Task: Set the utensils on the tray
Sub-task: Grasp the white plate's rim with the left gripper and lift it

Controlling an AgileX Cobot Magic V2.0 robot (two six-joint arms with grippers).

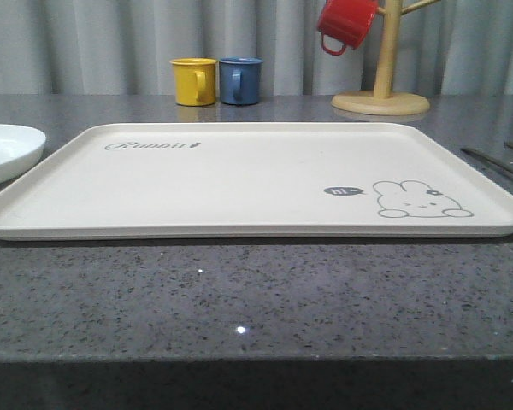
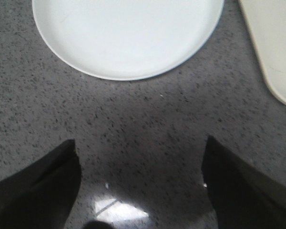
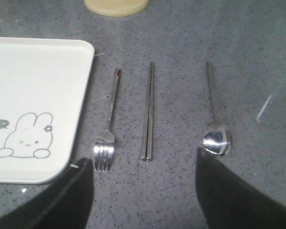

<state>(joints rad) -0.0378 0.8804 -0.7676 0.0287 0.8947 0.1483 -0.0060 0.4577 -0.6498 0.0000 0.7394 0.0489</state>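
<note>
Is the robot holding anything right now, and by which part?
Nothing is held. The left hand is open over bare counter near the plate; the right hand is open above the fork and chopsticks.

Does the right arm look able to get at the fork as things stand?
Probably yes: the right gripper is open above the counter, and the fork lies clear between the tray and chopsticks.

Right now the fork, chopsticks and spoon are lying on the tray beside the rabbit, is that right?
Not quite. The fork, chopsticks and spoon lie on the grey counter beside the tray, not on it, as the right wrist view shows.
</note>
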